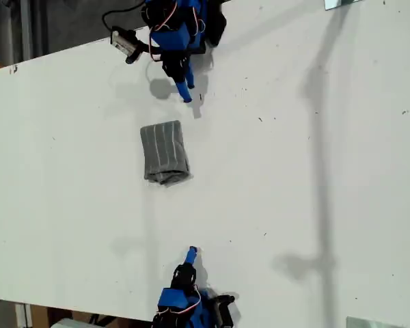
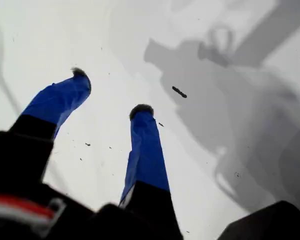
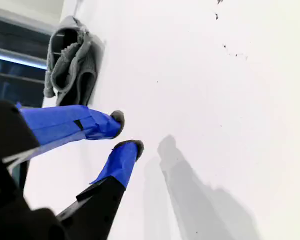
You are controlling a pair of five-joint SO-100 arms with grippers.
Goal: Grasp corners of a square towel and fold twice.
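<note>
The towel (image 1: 164,152) lies folded into a small grey striped bundle on the white table (image 1: 294,171), between the two arms. Its rounded, bunched end faces the exterior view's bottom. Its corners are lost in the folds. My first gripper (image 1: 186,92) (image 2: 110,92) hovers near the exterior view's top, just short of the towel, open and empty over bare table. My second gripper (image 1: 191,254) (image 3: 125,132) sits near the exterior view's bottom edge, slightly open with nothing between its fingers. It points at the towel (image 3: 70,60), which lies well ahead of it.
Small dark specks (image 2: 179,91) dot the table by my first gripper. The arms cast grey shadows (image 1: 318,137) across the surface. The table's far edge (image 1: 55,56) runs diagonally at the exterior view's upper left. A metal plate (image 1: 379,322) shows at that view's bottom right.
</note>
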